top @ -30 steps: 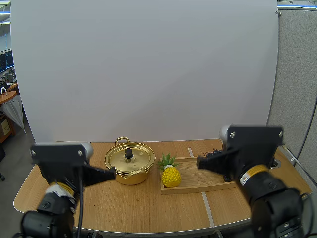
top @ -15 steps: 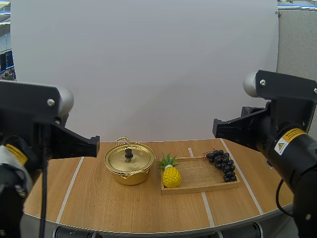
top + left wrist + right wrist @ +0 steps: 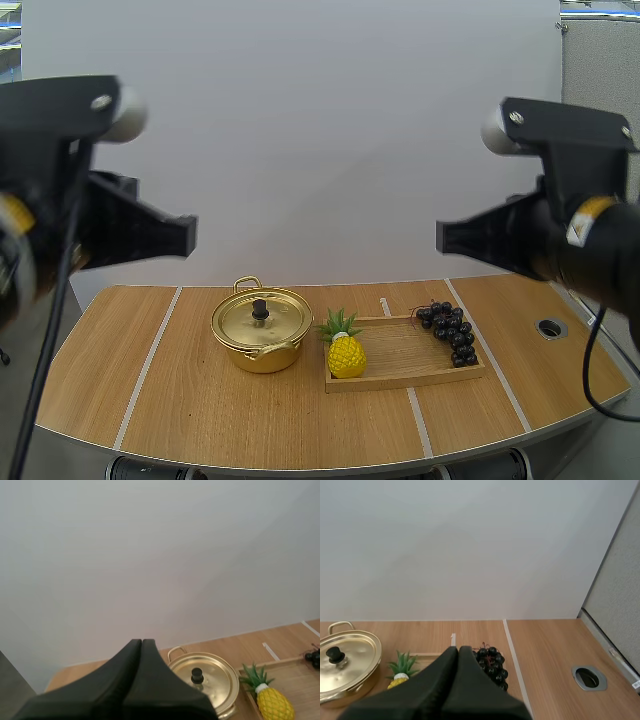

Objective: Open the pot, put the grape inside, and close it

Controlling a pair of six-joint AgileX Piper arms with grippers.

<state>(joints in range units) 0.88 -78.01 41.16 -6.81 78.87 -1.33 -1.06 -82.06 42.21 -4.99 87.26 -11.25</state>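
A gold pot [image 3: 262, 335] with its lid on and a black knob [image 3: 260, 311] stands left of centre on the wooden table. A bunch of dark grapes [image 3: 448, 328] lies at the right end of a wooden tray [image 3: 405, 358]. My left gripper [image 3: 188, 235] hangs high above the table's left side, shut into one dark wedge [image 3: 141, 643] with the pot [image 3: 210, 680] far beyond its tip. My right gripper [image 3: 442, 238] is raised well above the tray, also shut on nothing [image 3: 458, 650], its tip pointing towards the grapes [image 3: 491, 667].
A toy pineapple [image 3: 346, 352] stands at the tray's left end, between pot and grapes. A round cable hole [image 3: 551, 327] sits near the table's right edge. White tape lines cross the tabletop. A white screen closes off the back.
Both arms have risen from just above the table to high over it. The grapes, hidden behind the right arm one second ago, are now in plain sight.
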